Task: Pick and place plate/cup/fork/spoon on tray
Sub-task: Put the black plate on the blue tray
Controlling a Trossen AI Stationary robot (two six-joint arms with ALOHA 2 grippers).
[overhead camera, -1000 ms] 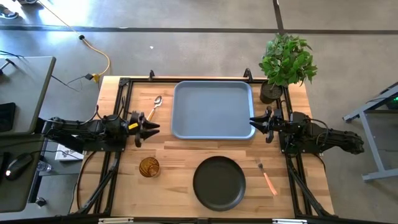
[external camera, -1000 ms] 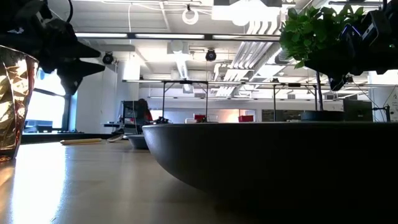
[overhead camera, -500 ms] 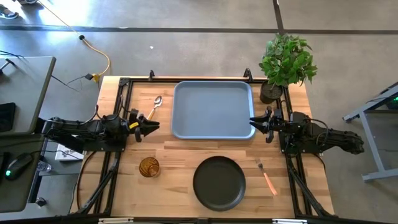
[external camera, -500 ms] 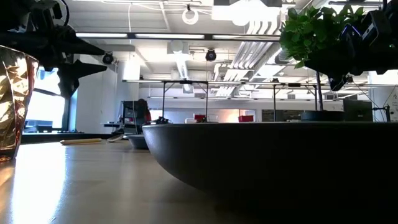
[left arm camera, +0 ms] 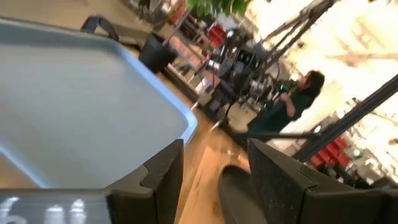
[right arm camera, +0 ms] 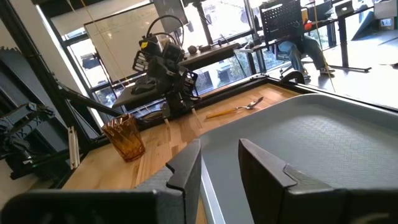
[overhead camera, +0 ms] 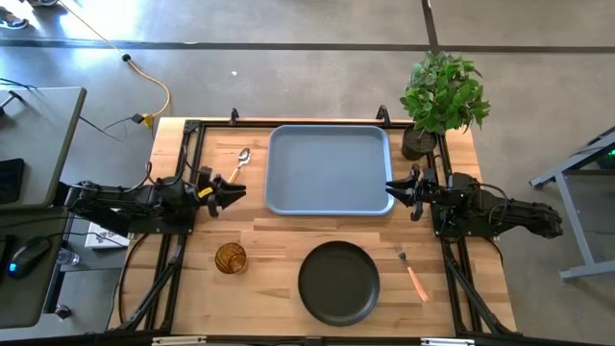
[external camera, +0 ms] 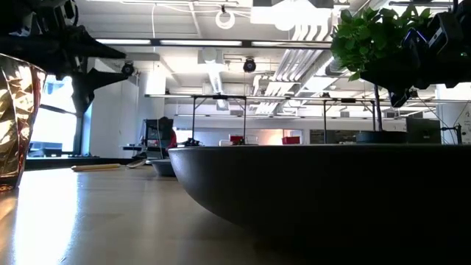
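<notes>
The left tool [overhead camera: 233, 194] hangs at the tray's 9 o'clock edge, fingers spread, empty; the right tool [overhead camera: 392, 188] waits at the tray's 3 o'clock rim, its fingers parted around nothing.

The tray [overhead camera: 330, 169] sits bare at the table's 12 o'clock side. The spoon [overhead camera: 238, 164] lies just beyond the left tool, at about 10 o'clock from the table's centre. It looks light, stiff and slick, lying flat on the wood, so a pinch across the slim handle seems safest.

The cup [overhead camera: 230, 258] stands at 8 o'clock: glass, fragile, best taken across its wall. The plate [overhead camera: 338, 282] rests at 6 o'clock, probably heaviest; take it by the raised rim. The fork [overhead camera: 411, 272] lies at 4 o'clock.

A potted plant [overhead camera: 440, 96] stands at the far right corner, clear of the routes
</notes>
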